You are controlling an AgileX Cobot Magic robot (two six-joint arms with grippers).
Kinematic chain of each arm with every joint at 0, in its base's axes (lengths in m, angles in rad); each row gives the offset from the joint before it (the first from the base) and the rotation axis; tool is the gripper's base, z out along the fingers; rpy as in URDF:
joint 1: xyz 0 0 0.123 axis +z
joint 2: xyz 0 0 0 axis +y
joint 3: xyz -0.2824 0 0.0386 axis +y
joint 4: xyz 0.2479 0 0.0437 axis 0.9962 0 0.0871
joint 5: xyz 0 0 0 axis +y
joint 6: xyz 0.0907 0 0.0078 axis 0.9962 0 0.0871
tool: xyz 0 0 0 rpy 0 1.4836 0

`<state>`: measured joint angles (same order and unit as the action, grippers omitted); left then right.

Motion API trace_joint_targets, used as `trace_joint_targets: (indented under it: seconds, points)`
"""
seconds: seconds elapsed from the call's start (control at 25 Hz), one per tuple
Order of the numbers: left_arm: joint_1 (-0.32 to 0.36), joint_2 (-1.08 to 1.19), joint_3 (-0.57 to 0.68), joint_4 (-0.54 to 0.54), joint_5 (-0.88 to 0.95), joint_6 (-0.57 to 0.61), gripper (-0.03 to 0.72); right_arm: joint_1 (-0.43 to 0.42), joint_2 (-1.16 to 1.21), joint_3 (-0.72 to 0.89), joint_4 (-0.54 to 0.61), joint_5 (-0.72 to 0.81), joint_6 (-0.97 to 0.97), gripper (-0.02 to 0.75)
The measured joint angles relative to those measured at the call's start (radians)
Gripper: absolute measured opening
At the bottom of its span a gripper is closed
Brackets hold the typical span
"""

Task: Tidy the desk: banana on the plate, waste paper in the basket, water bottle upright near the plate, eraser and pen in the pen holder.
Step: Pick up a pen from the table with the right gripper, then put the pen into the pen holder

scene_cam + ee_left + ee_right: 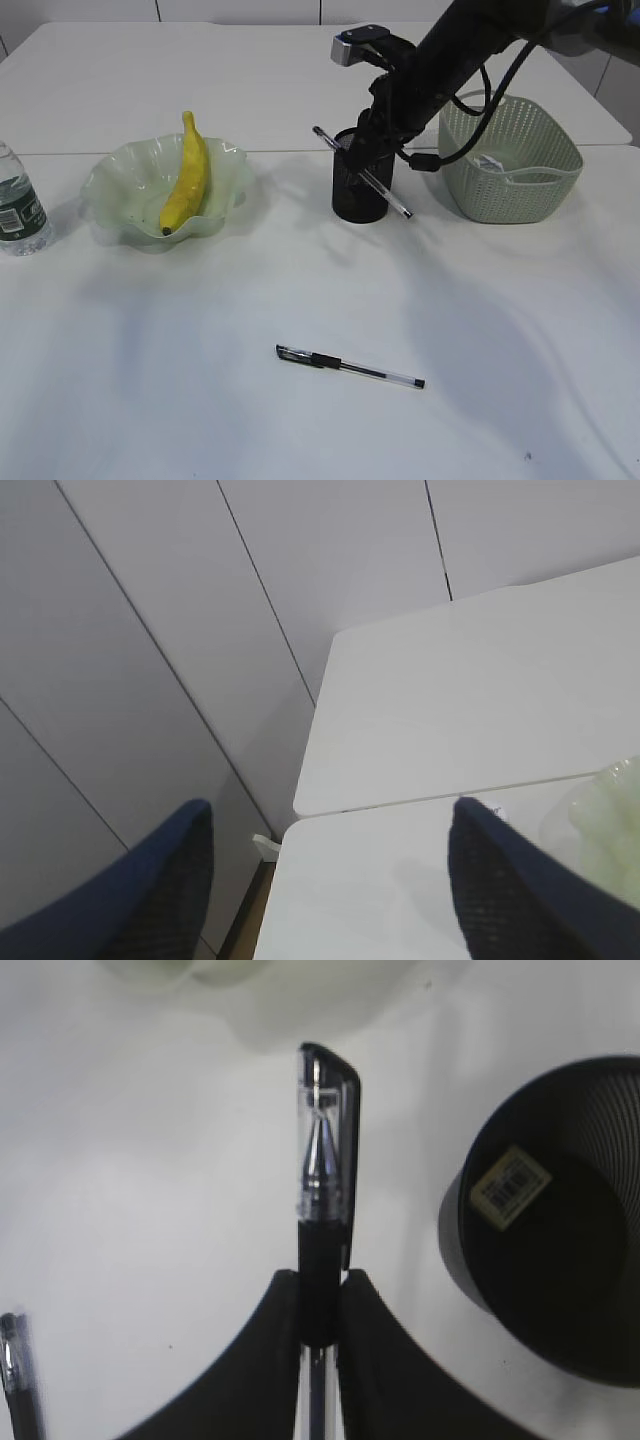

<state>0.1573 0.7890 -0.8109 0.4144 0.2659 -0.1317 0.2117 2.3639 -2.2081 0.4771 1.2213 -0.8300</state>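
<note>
Pen (323, 1200), capped and clear-barrelled, is clamped at its dark grip between the fingers of the right claw (320, 1310), held aslant just beside and above the rim of the black mesh pen holder (360, 190); from the wrist camera the holder's mouth lies to the right of the pen, with a barcode label on its floor. A second pen (349, 367) lies flat on the white bench (200, 400), well apart toward the near edge. The banana (188, 180) rests in the pale green wavy plate (110, 190), and the water bottle (20, 205) stands upright near the plate at the left edge. The green basket (510, 160) sits just right of the holder, holding something pale. The left claw (330, 880) hangs with its fingers spread apart, gripping nothing, pointing toward the bench's far left corner.
</note>
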Motion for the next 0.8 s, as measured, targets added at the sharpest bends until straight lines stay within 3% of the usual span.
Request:
trace_joint_targets:
  seconds: [0.48, 0.8]
  points:
    - [0.000, 0.000, 0.000, 0.000, 0.000, 0.000, 0.521, 0.000, 0.000, -0.113, 0.057, -0.001, 0.000, 0.062]
    - [0.000, 0.000, 0.000, 0.000, 0.000, 0.000, 0.521, 0.000, 0.000, -0.113, 0.097, -0.172, -0.023, 0.062]
